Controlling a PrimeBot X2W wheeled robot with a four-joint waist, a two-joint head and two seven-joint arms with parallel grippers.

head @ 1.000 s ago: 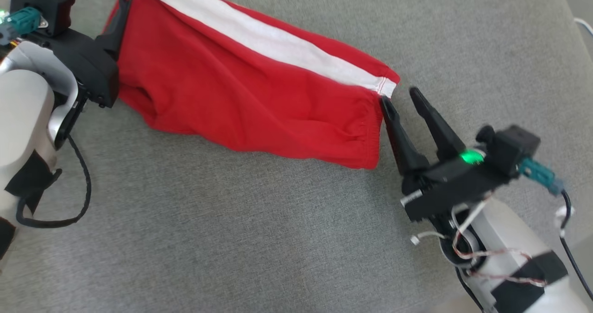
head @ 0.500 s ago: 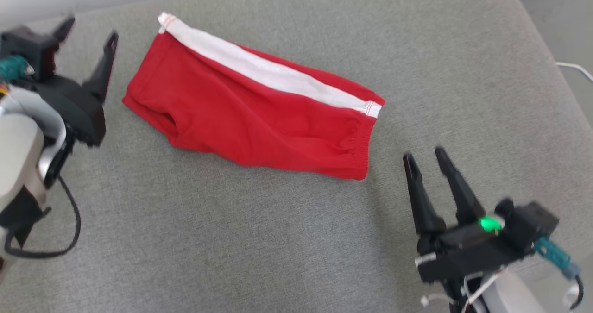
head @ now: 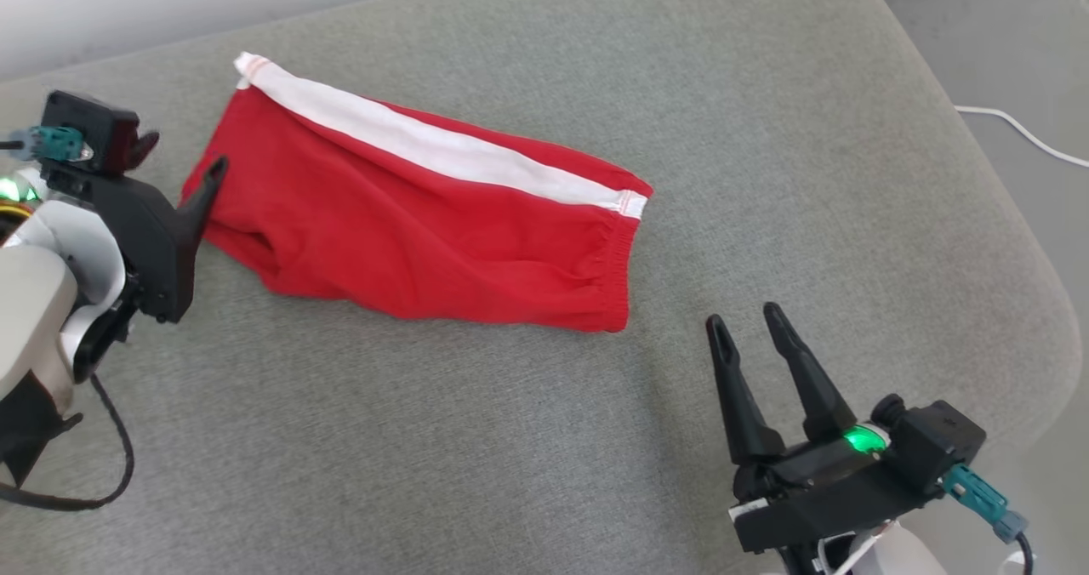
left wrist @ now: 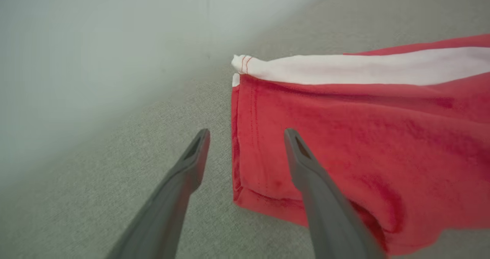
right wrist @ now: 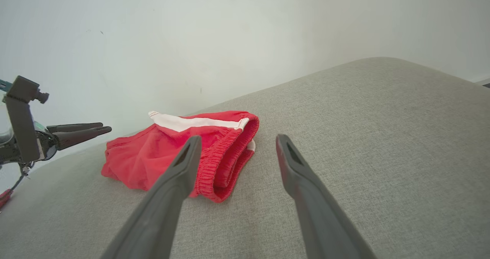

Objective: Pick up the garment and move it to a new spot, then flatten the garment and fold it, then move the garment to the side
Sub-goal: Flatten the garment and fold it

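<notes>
Garment [head: 425, 218]: red shorts, lying flat on the grey padded surface [head: 425, 473], between the two arms.
Right pincer [head: 744, 317]: nearest; released, fingers spread, empty; just short of the elastic waistband [head: 617, 260], not touching.
Left pincer [left wrist: 247, 132]: released, empty; one finger over the hem [left wrist: 239, 136], the other over bare surface; contact cannot be told.
White stripe [head: 425, 145]: runs along the garment's far edge.
Wall [right wrist: 191, 40]: pale, behind the surface.
Cable [head: 1021, 128]: white, on the floor, far right.
</notes>
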